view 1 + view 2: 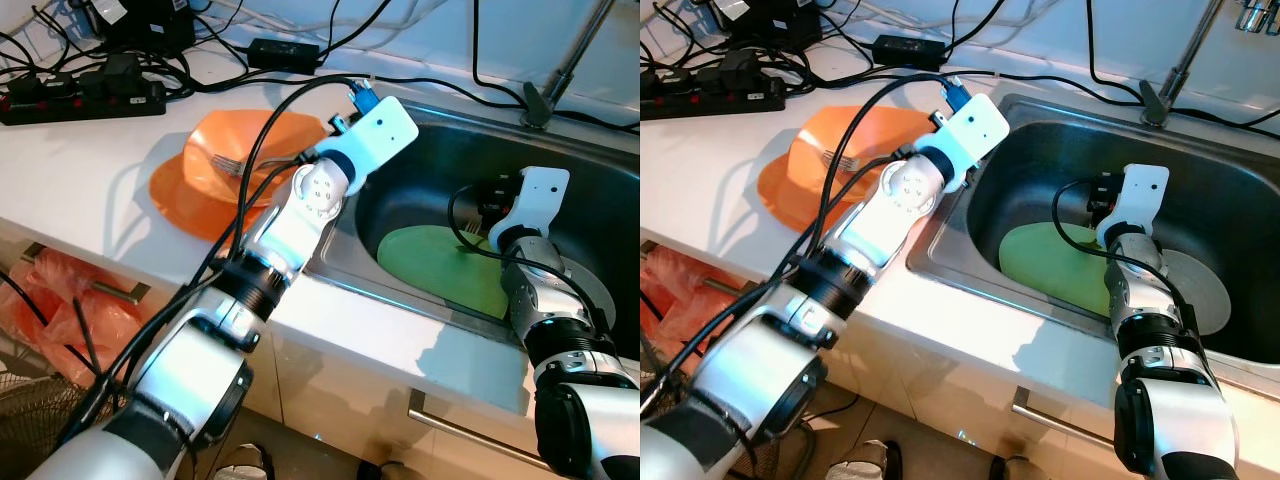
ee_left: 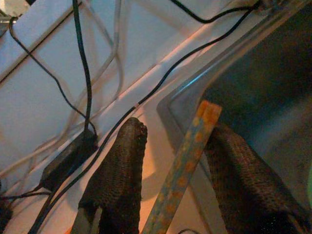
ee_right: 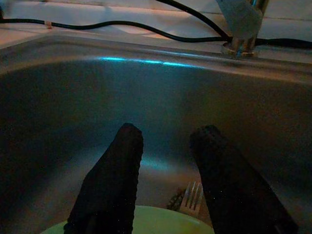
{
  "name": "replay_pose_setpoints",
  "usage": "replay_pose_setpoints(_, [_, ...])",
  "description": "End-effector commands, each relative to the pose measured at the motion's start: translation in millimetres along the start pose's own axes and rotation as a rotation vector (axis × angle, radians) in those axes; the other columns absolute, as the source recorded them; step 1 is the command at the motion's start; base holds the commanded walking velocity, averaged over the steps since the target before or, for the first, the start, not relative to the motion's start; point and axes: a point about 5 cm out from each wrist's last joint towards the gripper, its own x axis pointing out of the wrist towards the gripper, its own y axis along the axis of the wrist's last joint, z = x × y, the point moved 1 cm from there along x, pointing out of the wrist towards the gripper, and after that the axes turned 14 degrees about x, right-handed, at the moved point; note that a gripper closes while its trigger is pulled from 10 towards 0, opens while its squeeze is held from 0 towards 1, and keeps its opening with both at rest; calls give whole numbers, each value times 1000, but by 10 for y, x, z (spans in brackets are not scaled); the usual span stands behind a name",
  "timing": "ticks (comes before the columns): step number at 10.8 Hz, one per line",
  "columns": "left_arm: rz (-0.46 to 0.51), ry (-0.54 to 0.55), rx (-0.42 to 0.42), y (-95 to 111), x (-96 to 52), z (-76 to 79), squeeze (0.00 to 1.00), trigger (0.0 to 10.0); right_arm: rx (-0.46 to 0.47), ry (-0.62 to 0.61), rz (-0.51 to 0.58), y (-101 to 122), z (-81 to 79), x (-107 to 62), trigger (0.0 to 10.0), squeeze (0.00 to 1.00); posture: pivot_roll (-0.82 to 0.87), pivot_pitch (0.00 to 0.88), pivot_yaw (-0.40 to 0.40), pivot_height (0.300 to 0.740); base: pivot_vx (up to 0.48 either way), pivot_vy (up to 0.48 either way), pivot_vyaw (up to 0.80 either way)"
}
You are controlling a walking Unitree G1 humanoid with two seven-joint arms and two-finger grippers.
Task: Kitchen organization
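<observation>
Two stacked orange plates [image 1: 215, 185] lie on the white counter with a fork [image 1: 228, 163] on top. My left arm reaches over them to the sink's far-left corner. My left gripper [image 2: 175, 129] is open around a thin orange-and-blue stick [image 2: 187, 161] that crosses slantwise between its fingers. A green plate [image 1: 440, 265] lies in the steel sink [image 1: 345, 255]. My right gripper [image 3: 168, 130] hangs open just above the plate's far edge. A second fork [image 3: 192, 195] shows below, between its fingers.
A grey round plate [image 1: 1200, 285] lies under the green one. The faucet [image 1: 560, 70] stands behind the sink. A power strip [image 1: 80, 100], an adapter [image 1: 285, 50] and several black cables crowd the counter's back. A red bag [image 1: 60, 300] hangs below the counter.
</observation>
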Motion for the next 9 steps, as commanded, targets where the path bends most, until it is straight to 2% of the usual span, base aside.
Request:
replay_pose_setpoints(1, [23,9,18,95,38,-24,0,10000,3,-8,1,-21,12,-9,10000,0,63,85,-20,740,0,0,0])
replay_pose_setpoints(2, [24,11,18,98,54,-17,0,10000,3,-11,2,-20,17,-9,10000,0,63,84,-19,740,0,0,0])
replay_pose_setpoints(3, [26,13,13,97,63,-13,0,1098,3,-12,3,-20,17,-9,10000,0,65,84,-20,740,0,0,0])
replay_pose_setpoints(4, [31,19,10,104,69,-19,0,0,4,-12,3,-20,17,-9,10000,0,66,84,-20,740,0,0,0])
replay_pose_setpoints(9, [53,46,-11,129,78,-56,0,0,2,-18,8,-18,31,-14,10000,0,67,85,-22,740,0,0,0])
